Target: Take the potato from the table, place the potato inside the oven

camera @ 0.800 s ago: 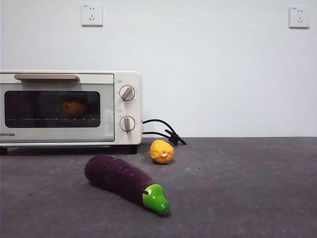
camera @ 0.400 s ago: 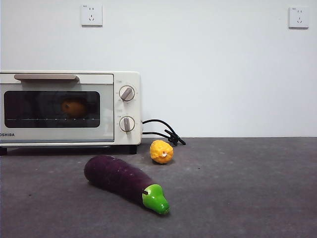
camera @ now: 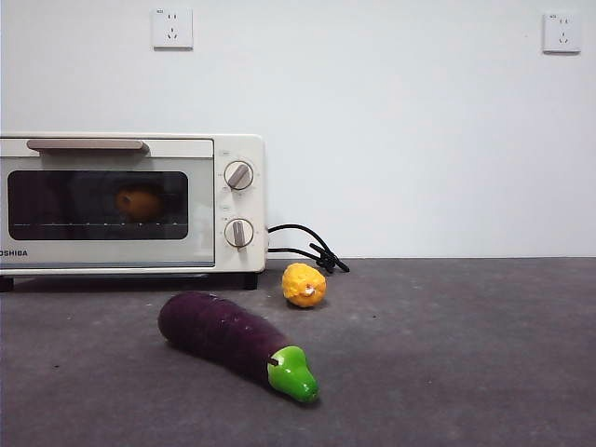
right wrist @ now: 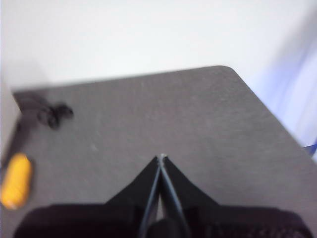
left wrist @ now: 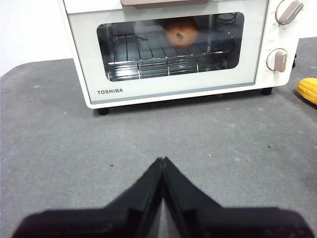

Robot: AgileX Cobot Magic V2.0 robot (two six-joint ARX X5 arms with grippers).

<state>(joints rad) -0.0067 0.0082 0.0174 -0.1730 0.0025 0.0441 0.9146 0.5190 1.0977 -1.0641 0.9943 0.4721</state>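
Left claw (left wrist: 162, 161) pinched closed, holding nothing, above the bench (left wrist: 49, 139) facing the oven (left wrist: 173, 49), door closed, potato (left wrist: 181, 31) inside on the rack; right claw (right wrist: 161, 157) also pinched closed and empty over bare bench, yellow ball (right wrist: 16, 180) off to its side.

potato (camera: 140, 202) inside oven (camera: 130, 251), eggplant (camera: 233, 343) in front, yellow ball (camera: 304, 285) right of oven

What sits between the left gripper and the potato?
In the left wrist view, bare table runs from the shut left gripper to the oven, then its closed glass door; the potato lies behind it on the rack.
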